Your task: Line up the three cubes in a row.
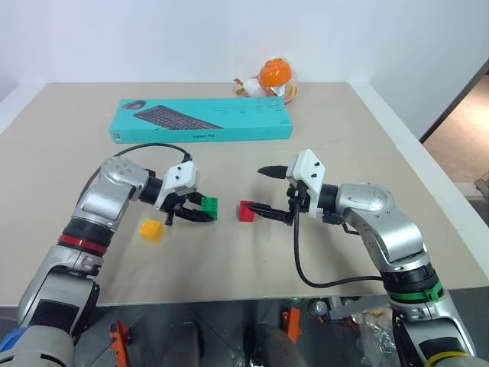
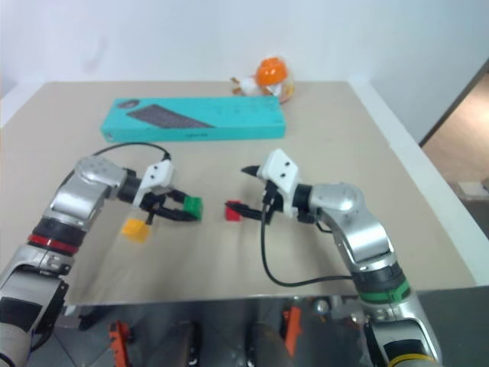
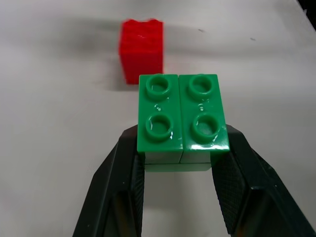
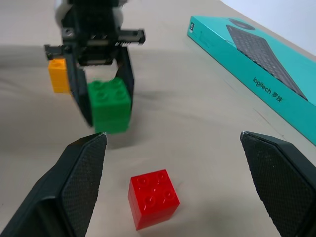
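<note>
My left gripper is shut on the green cube, holding it by its sides a little above the table; the wrist view shows its studded top between the two black fingers. The red cube rests on the table just to the right of the green one. My right gripper stands open over and just right of the red cube, with nothing between its fingers. The yellow cube lies on the table to the left, beneath my left arm.
A long teal keyboard box lies across the far half of the table. An orange round toy sits behind it at the back edge. The table's right edge runs close to my right arm.
</note>
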